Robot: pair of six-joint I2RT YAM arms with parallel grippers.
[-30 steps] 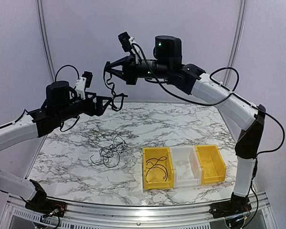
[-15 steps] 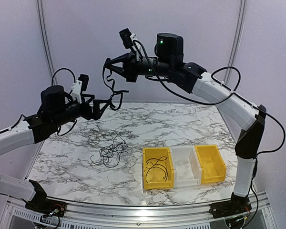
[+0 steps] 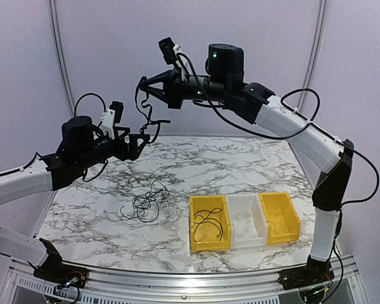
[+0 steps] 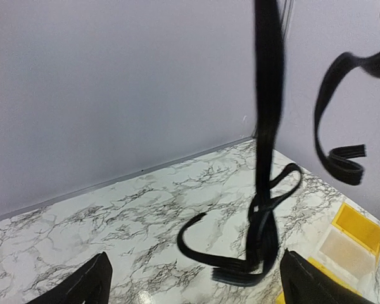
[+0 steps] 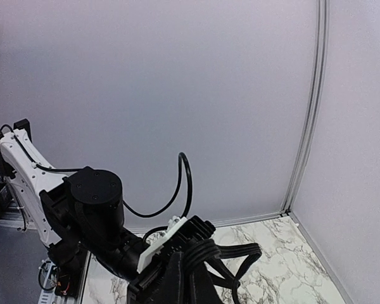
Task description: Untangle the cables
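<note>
Hanging cable [image 3: 148, 117]: black, dangling in the air from the right gripper [image 3: 141, 85] over the far left of the table [image 3: 82, 209]; its lower end curls into loops.
Right gripper: fingers pressed together, pinching the top of the hanging cable.
Left gripper [image 3: 142, 140]: fingers spread wide, level with the lower loops and just beside them.
Tangle [image 3: 145, 204]: thin cords, mostly black, in a loose knot on the marble table, left of the bins and well below both grippers.
Yellow bin [image 3: 209, 244]: nearest the tangle, holding a curled black cord [image 3: 209, 223].
Clear bin [image 3: 247, 239]: in the middle, touching the yellow bin on each side.
Far yellow bin [image 3: 282, 233]: at the right end of the row.
Left wrist view only: the hanging cable is flat and ribbed like a ribbon. It drops between the two spread fingers [image 4: 82, 288] and folds back on itself. Whether it touches either finger cannot be told.
Right wrist view only: several ribbed strands fan out from the closed fingers, with the left arm [image 5: 95, 209] beyond them.
</note>
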